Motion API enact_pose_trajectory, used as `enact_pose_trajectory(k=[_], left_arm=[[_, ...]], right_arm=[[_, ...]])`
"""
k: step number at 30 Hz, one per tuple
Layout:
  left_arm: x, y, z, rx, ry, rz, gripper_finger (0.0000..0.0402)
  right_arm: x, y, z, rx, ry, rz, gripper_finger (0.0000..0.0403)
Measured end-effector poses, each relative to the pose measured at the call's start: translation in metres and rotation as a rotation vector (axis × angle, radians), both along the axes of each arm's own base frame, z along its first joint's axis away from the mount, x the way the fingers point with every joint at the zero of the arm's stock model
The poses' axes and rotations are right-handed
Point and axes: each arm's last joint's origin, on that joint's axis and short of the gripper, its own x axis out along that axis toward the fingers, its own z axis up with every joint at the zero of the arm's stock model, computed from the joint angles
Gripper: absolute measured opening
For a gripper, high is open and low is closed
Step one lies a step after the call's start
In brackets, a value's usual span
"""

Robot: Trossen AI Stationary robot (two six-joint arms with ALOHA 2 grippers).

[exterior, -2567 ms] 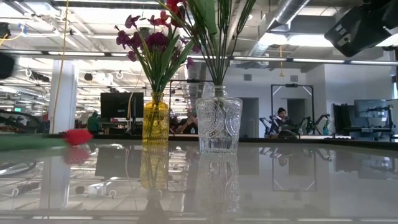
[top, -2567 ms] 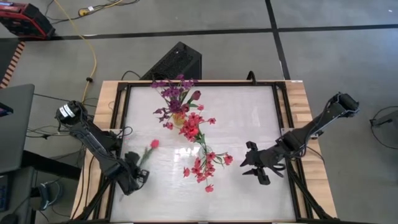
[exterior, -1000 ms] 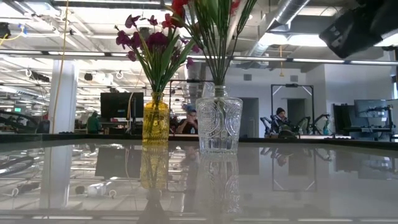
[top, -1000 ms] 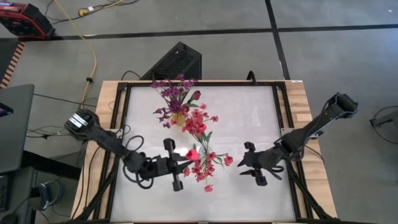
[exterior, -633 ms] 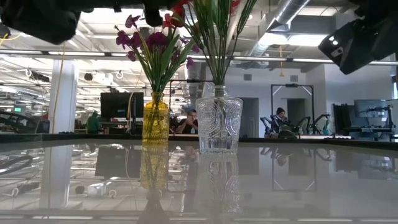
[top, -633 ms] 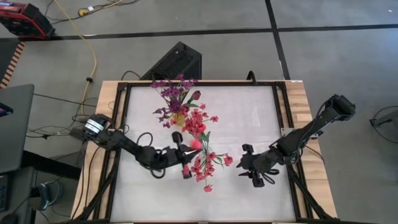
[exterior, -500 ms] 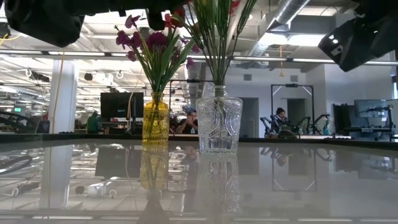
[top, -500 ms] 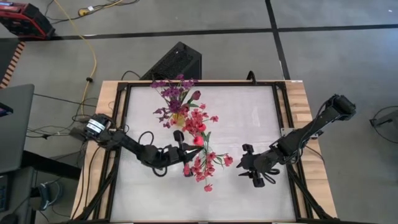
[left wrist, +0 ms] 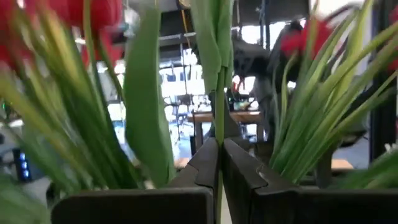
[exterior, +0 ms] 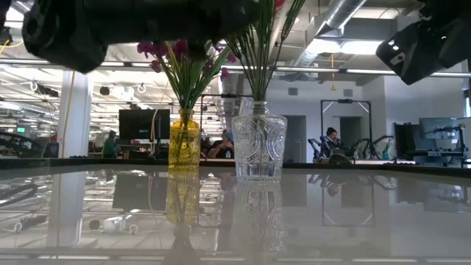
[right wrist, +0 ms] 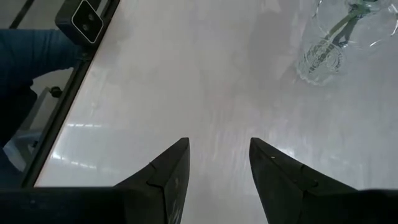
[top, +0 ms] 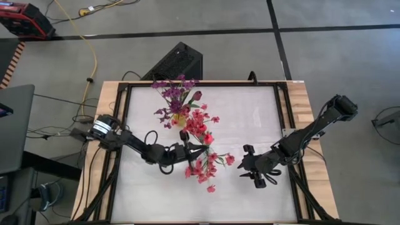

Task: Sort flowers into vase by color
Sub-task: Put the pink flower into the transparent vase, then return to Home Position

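Note:
My left gripper [top: 189,150] is shut on a red tulip whose bud [top: 208,139] sits high among the red-pink sprigs [top: 203,165]. Those sprigs stand with their stems in a clear glass vase [exterior: 259,147]. Purple sprigs [top: 175,94] stand the same way in a yellow vase [exterior: 184,143] just beyond it. In the left wrist view, green stalks and red blossoms crowd around the fingers. My right gripper [top: 249,169] hangs open over bare table to the right of the clear vase [right wrist: 329,37]. My left gripper pinches the tulip's thin green stem [left wrist: 219,118] between its two fingers [left wrist: 205,165]. It comes in roughly level from the table's left, with the fingers across the stem. The tulip is lifted clear of the table, and its bud rises past the fingertips into the red bouquet.
A white tabletop [top: 250,119] inside a wooden frame has open room on its right half and along the near edge. The left arm's dark body [exterior: 110,29] fills the upper left of the low view. Black boxes and cables lie on the floor beyond the table.
My left gripper has carried the tulip toward the table's right and far side, up to the clear vase's bouquet, and has turned about on the way. The bud now sits among the red-pink sprigs, farther along than a second ago.

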Motion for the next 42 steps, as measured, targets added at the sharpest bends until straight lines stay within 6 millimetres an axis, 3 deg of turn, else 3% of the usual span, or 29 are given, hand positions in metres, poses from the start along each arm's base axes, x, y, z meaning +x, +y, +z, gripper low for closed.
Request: enact_pose_trajectory(k=[6,16,20,25,33,37,42], left_arm=[[0.005,0.003,-0.02,-0.052,0.035,0.005,0.0],[0.008,0.001,-0.035,-0.111,0.16,-0.003,0.0],[0.005,-0.004,-0.026,-0.068,0.186,-0.001,0.0014],[-0.003,-0.005,-0.007,-0.09,0.281,0.006,0.0069],[-0.031,0.003,0.011,-0.23,0.617,-0.134,0.0142],[-0.056,0.007,0.025,-0.256,0.746,-0.136,0.015],[-0.091,0.008,0.037,-0.222,0.787,0.007,0.0146]], right_arm=[[0.0,0.0,0.0,0.0,0.0,0.0,0.0193],[0.0,0.0,0.0,0.0,0.001,0.001,0.0193],[0.0,0.0,0.0,0.006,0.005,-0.003,0.0193],[0.0,0.0,0.0,0.006,0.005,-0.005,0.0193],[0.004,-0.006,0.0,0.008,0.004,-0.032,0.0193],[0.005,-0.008,0.0,0.009,0.002,-0.046,0.0193],[0.006,-0.009,0.002,-0.03,-0.036,-0.053,0.0193]])
